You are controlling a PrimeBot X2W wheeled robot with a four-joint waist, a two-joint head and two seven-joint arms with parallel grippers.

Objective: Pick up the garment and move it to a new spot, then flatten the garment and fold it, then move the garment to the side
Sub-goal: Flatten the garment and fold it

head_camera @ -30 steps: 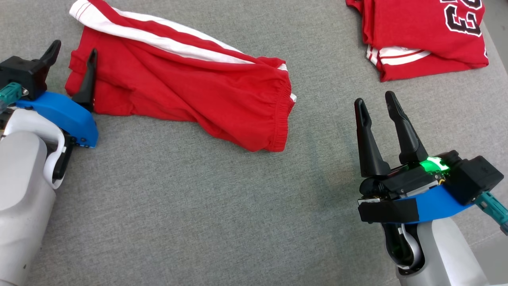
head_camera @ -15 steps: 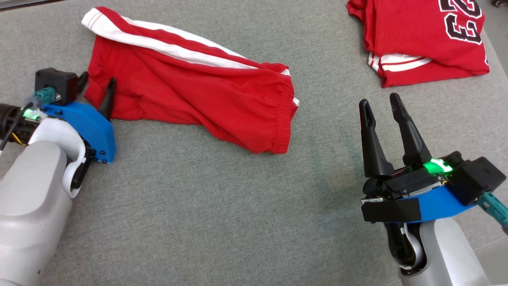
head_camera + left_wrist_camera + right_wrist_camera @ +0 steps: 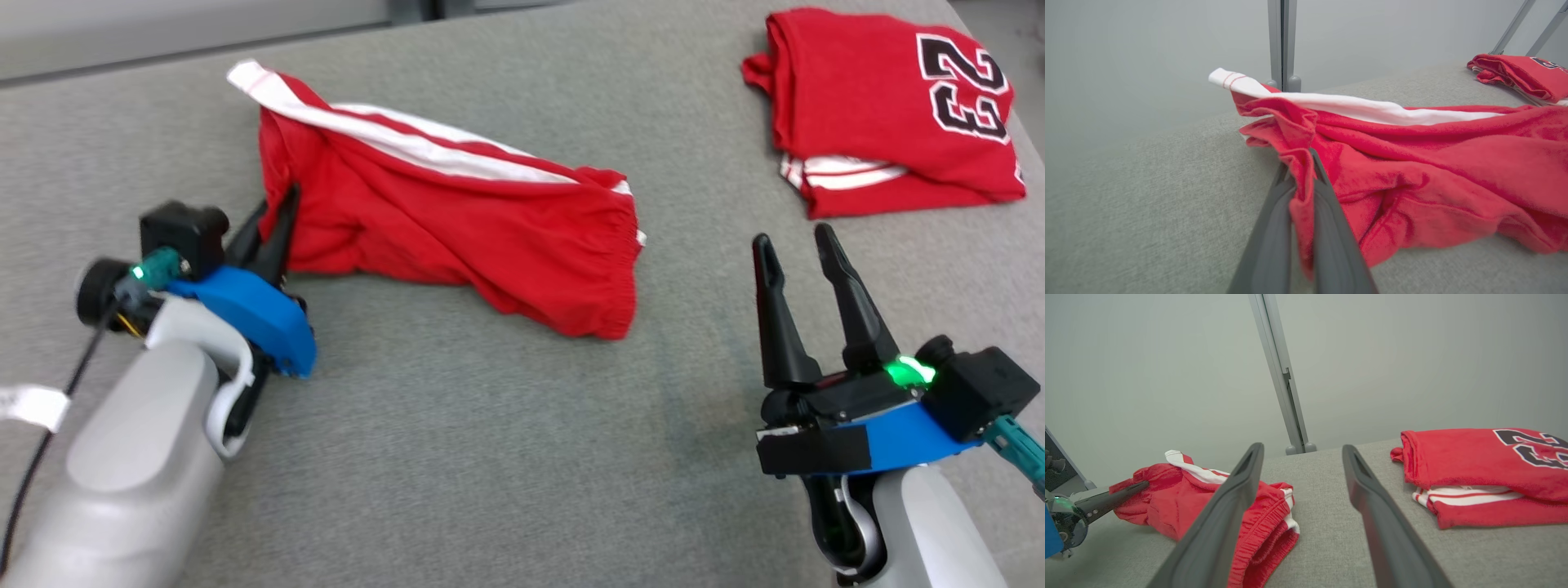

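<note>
Red folded jersey [image 3: 882,114] well apart from garment [image 3: 490,237]; spread right claw [image 3: 792,234] between.

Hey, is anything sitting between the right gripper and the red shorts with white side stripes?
Nothing visible. Just bare grey cloth tabletop lies between the right gripper and the red shorts; the folded red numbered jersey sits farther right, off that path.

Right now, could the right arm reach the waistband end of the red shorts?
Probably yes. The right tool stands open, and only bare grey table lies between it and the shorts' waistband; the folded jersey sits off to the side.
</note>
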